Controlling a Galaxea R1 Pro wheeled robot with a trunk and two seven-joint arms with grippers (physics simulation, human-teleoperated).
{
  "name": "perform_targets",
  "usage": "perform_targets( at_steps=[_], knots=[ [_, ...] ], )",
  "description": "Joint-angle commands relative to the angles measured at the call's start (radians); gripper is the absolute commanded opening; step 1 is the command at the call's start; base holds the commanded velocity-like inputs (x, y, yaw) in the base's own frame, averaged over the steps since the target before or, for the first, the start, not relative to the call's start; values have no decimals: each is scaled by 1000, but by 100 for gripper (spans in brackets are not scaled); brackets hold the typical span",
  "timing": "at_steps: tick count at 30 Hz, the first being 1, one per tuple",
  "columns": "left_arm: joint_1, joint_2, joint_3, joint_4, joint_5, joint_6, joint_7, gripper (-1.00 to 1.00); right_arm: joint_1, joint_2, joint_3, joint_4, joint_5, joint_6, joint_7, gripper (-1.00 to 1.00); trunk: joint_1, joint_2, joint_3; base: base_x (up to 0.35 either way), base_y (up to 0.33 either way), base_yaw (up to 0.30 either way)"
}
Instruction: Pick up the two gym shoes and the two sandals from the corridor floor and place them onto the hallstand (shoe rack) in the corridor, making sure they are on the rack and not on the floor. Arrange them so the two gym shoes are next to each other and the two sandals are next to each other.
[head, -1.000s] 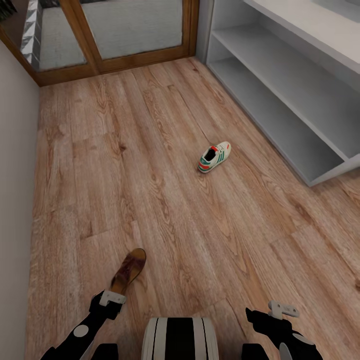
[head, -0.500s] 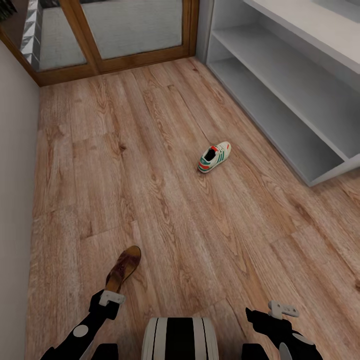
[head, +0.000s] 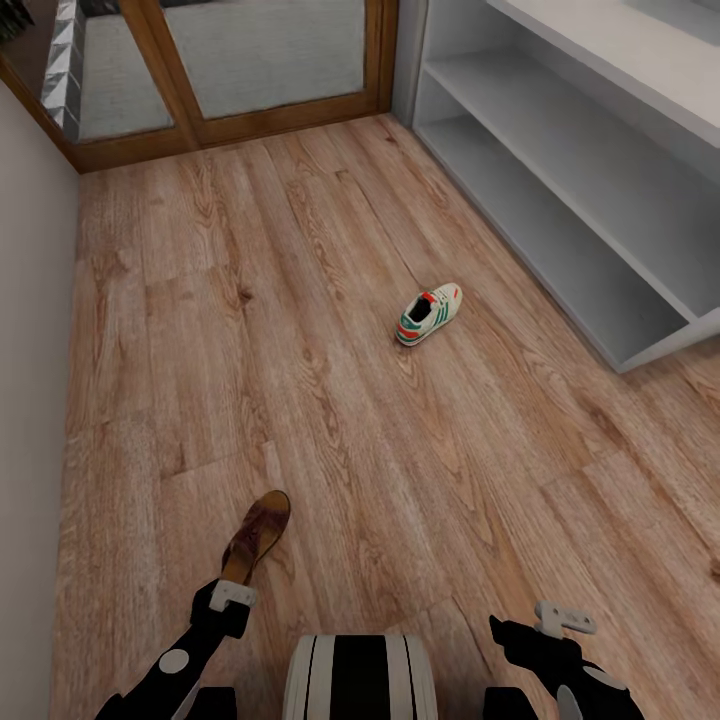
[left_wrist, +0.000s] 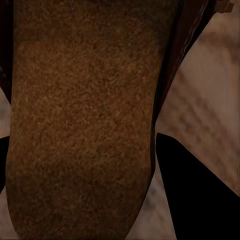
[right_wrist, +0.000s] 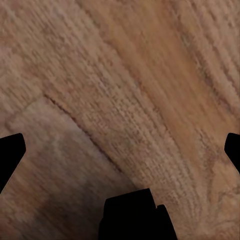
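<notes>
Sandal (head: 256, 535) being carried low in the left gripper (head: 236, 597), fingers (left_wrist: 192, 195) closing on its heel end.

Right gripper (head: 565, 618) is hanging spread and empty over the corridor floor (head: 330, 430). 1 gym shoe (head: 428, 313) is lying farther ahead; beyond, the hallstand (head: 560, 190) is standing bare. Next move, likely: turning right toward its shelves.

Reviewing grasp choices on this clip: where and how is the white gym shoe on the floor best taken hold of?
Probably from above, fingers either side of the gym shoe at its open collar. It lies upright on the corridor floor, its dark opening facing up, with nothing near it. The right gripper is on that side.
</notes>
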Motion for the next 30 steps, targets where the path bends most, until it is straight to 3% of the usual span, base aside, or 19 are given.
perform_targets(
  at_steps=[1,15,17,18,19,21,22,24,26,27,30],
  knots=[
    [0,0,-9,1,-14,-3,-4,-100,0,1,-1,-1,-11,4,-7,100,0,0,3,0,0,0],
    [0,0,-6,-57,-11,15,-1,-100,0,2,0,-1,-13,4,-6,100,-7,3,58,0,0,0],
    [0,3,-4,-92,-11,55,-1,-100,0,3,2,0,-13,4,-6,100,-8,4,65,0,0,0],
    [0,5,-3,-140,-11,119,-1,-100,0,3,10,0,-14,4,-5,100,-8,4,69,0,0,0],
    [0,6,-2,-159,-11,143,-1,-100,0,3,16,0,-14,4,-5,100,-8,4,73,0,0,0],
    [0,7,-2,-227,-11,215,-1,-100,0,3,46,0,-13,4,-6,100,-9,5,81,0,0,0],
    [0,7,-1,-358,-11,322,-1,-100,0,1,103,-1,-13,4,-8,100,-10,5,85,0,0,0],
    [0,6,-1,-440,-10,381,-1,-100,0,1,123,-1,-12,4,-8,100,-11,5,92,0,0,0],
    [0,5,-1,-491,-9,418,-1,-100,0,1,130,-1,-11,4,-8,100,-12,6,100,0,0,0],
    [0,3,-1,-565,-5,470,-2,-100,0,1,137,-1,-10,4,-9,100,-12,6,104,0,0,0],
    [0,0,-1,-679,8,537,-2,-100,0,0,141,-1,-10,4,-9,100,-13,7,116,0,0,0]
  ],
)
